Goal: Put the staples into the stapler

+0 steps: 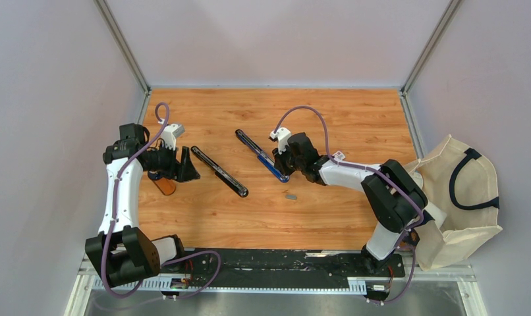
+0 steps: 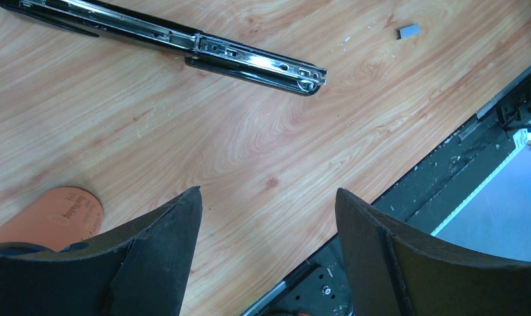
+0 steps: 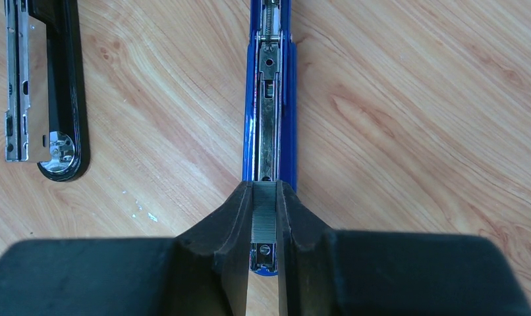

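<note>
An opened blue stapler (image 3: 269, 99) lies flat on the wooden table, its metal magazine channel facing up. My right gripper (image 3: 265, 187) is shut on a short grey strip of staples (image 3: 265, 214), holding it lengthwise right over the near end of that channel. From the top view the right gripper (image 1: 280, 164) sits at the blue stapler's (image 1: 266, 161) near end. My left gripper (image 2: 268, 197) hovers open and empty over bare wood, short of an opened black stapler (image 2: 250, 59). A small loose piece of staples (image 2: 408, 31) lies on the table.
The black stapler (image 1: 219, 170) lies diagonally between the two arms. An orange flat object (image 1: 164, 185) rests under the left gripper (image 1: 189, 170). The loose staple piece (image 1: 290, 195) lies below the right gripper. A cream bag (image 1: 460, 197) hangs off the table's right side.
</note>
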Robot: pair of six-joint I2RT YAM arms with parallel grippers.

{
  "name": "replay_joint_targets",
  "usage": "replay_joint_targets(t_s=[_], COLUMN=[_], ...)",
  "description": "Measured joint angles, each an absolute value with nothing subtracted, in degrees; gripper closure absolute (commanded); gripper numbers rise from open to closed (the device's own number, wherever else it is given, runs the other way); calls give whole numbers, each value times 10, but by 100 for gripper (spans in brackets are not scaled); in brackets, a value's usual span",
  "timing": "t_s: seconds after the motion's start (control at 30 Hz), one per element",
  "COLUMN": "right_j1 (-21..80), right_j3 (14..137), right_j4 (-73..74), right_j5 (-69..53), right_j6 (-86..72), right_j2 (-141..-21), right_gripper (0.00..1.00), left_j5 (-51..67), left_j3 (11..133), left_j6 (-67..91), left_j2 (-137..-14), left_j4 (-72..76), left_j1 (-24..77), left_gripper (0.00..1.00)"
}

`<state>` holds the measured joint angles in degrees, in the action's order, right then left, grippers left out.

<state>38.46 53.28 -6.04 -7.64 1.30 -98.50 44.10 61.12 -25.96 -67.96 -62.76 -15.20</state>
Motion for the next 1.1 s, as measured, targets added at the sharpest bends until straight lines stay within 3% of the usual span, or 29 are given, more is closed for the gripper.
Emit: replay_joint_targets(t_s=[0.67,1.1], right_j1=[385,385], right_j3=[541,545], right_j4=[-58,-34], right_j5=[-76,-76], right_j6=[13,16], right_j2=[-1000,-1002], right_gripper=[75,56], left_j5=[443,443], left_j3=[611,611], left_j6=[-260,-260], left_j2=[-680,-680], left_j4=[-628,-628], left_j1=[-152,-152], left_gripper=[18,18])
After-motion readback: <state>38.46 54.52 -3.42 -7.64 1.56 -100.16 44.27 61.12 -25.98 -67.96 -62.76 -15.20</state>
